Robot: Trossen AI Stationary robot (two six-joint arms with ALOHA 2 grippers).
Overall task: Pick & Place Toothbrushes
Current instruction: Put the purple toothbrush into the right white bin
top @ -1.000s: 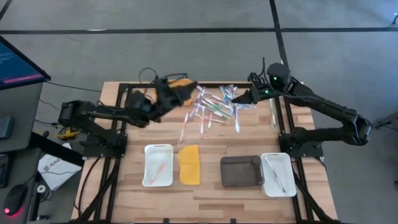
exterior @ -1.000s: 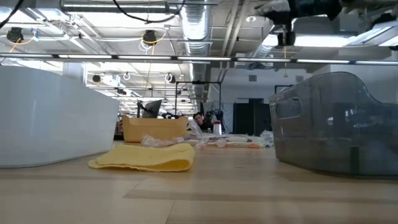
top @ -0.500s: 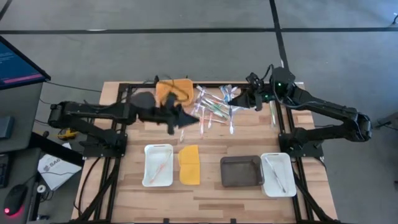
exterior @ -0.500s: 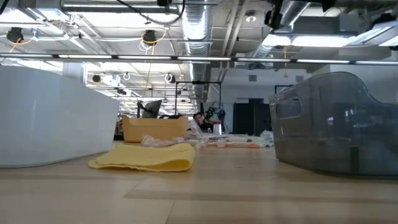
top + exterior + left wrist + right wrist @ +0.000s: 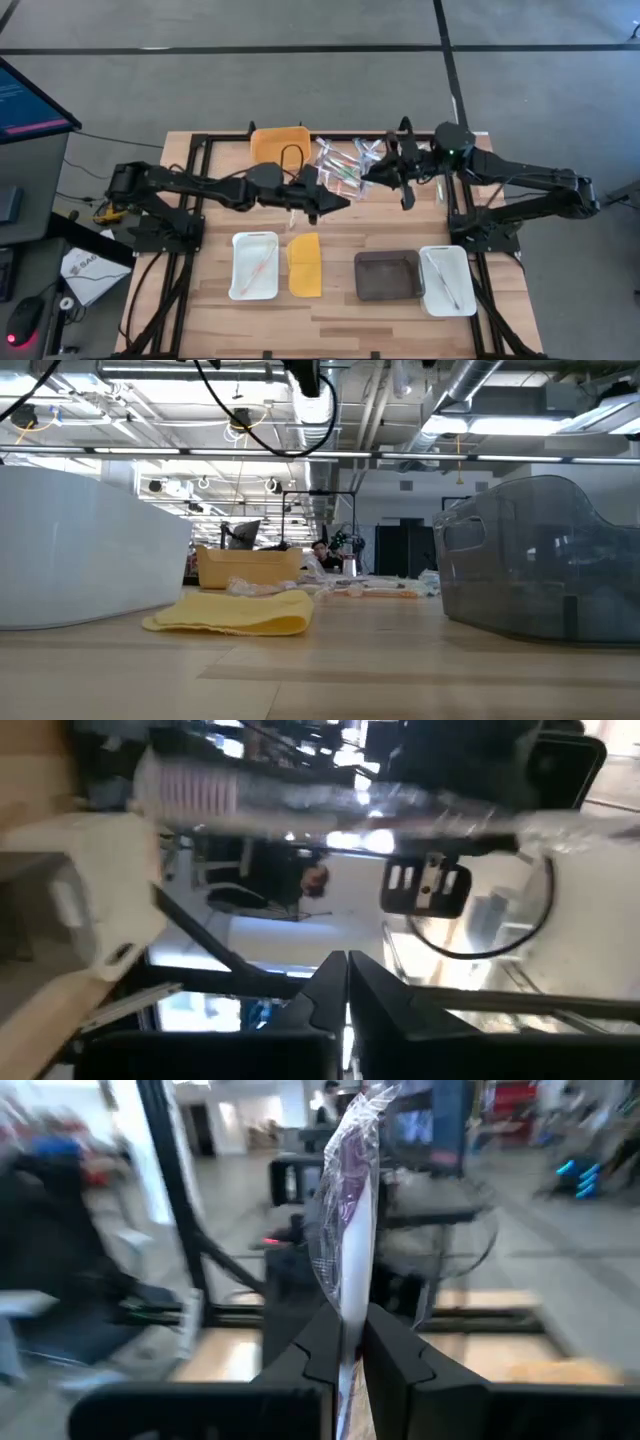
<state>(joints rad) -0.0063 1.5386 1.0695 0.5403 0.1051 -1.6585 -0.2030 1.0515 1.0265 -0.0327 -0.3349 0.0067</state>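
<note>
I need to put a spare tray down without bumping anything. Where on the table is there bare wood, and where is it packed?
Bare wood: the near strip in front of the left white tray, yellow cloth, grey bin and right white tray, plus the gap between cloth and bin. Crowded: the far middle, with the toothbrushes, orange box and both arms.
</note>
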